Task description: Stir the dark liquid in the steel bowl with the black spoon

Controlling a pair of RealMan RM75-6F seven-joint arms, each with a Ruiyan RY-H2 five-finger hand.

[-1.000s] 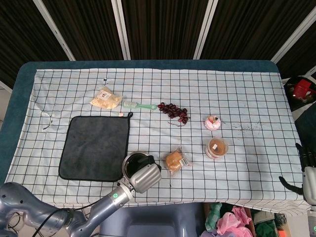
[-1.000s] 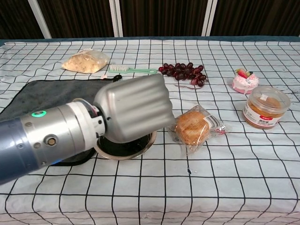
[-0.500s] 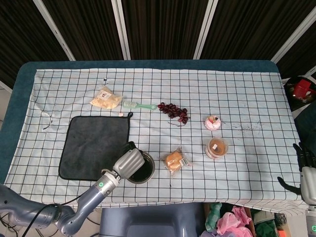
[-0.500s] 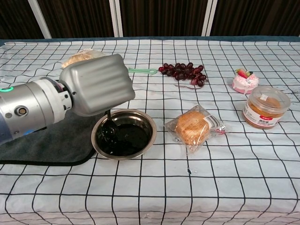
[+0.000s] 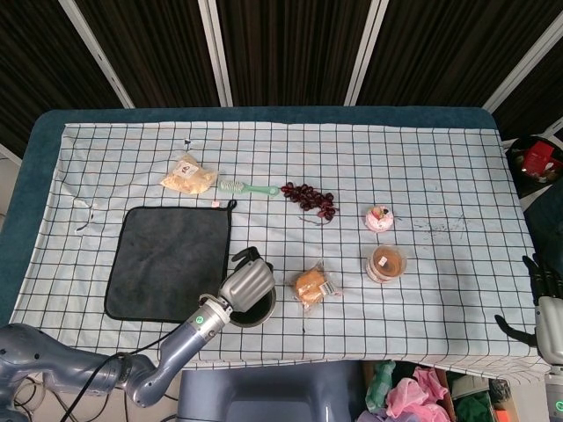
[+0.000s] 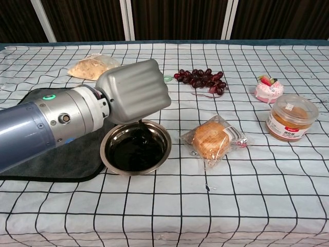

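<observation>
The left hand (image 6: pixel 134 91), a smooth grey metallic shell seen from its back, hangs over the far rim of the steel bowl (image 6: pixel 160 155), fingers curled down around the black spoon (image 6: pixel 142 129), whose thin dark shaft drops from under the hand into the liquid. The one round bowl, shiny and shallow, sits near the front edge of the tabletop (image 6: pixel 247 206) and holds glossy dark liquid (image 6: pixel 131 154) nearly across its whole floor. Its left rim touches or overlaps the corner of one dark grey towel (image 5: pixel 167 259), a soft, matte, rounded square.

Just right of the bowl lies one round golden bun in crinkled clear wrap (image 6: pixel 212 139). Further right stand one squat clear jar of amber paste (image 6: pixel 291 118) and one small pink cake-shaped item (image 6: pixel 269 88). Along the far side lie one bunch of dark red grapes (image 6: pixel 201 78), one pale green brush (image 5: pixel 244 187) and one clear bag of beige crumbs (image 6: pixel 92 67).

The right hand (image 5: pixel 547 303) shows at the table's right edge, holding nothing, its dark fingers apart.
</observation>
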